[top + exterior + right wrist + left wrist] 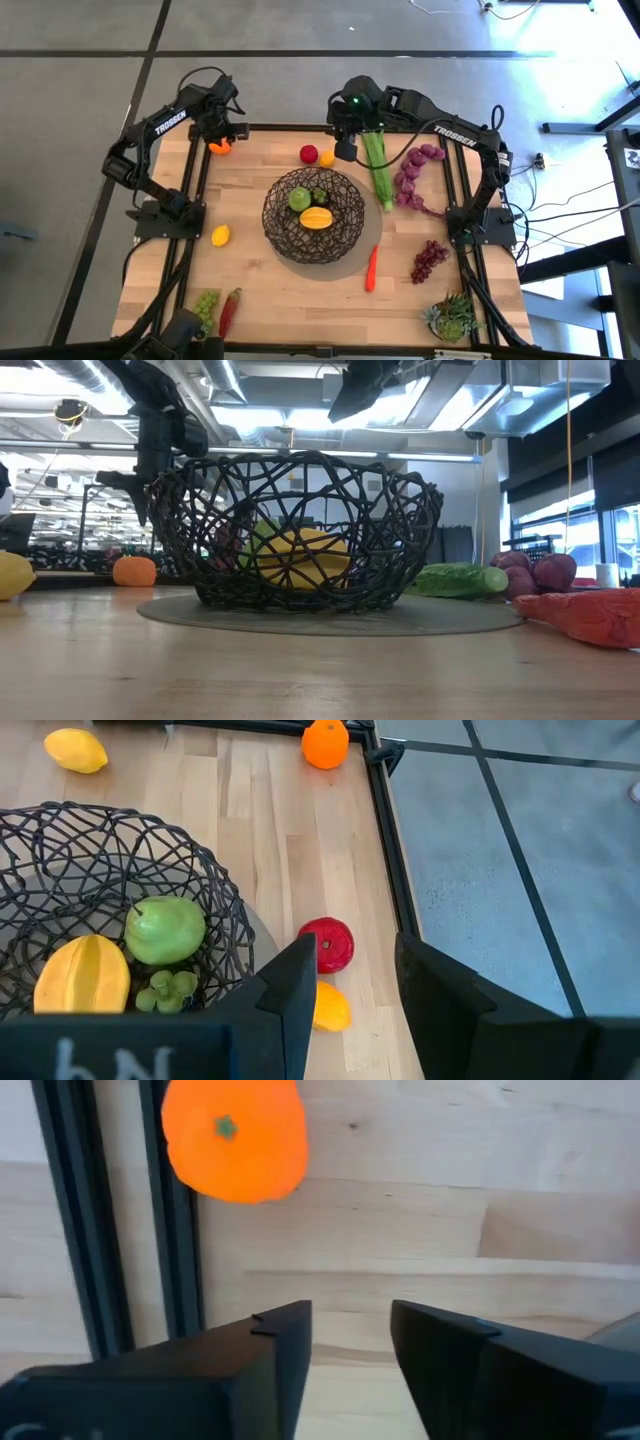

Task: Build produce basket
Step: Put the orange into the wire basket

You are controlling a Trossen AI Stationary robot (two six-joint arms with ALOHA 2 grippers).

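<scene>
The dark wire basket [313,213] stands on a grey mat mid-table and holds a green apple [299,199], a yellow starfruit [316,218] and small green grapes [319,194]. My left gripper [350,1340] is open above the far left corner, with an orange [235,1135] lying on the wood just beyond its fingertips. My right gripper [355,970] is open and raised over the far edge. Ahead of its fingers lie a red apple [327,943] and a yellow-orange fruit [330,1005], which one finger partly hides.
A long green stalk [378,165] and purple produce [412,175] lie right of the basket. Purple grapes [430,258] and a carrot [372,268] lie nearer. A lemon [221,235], green grapes [206,303] and a red chilli [230,310] lie on the left. A succulent [452,315] occupies the near right corner.
</scene>
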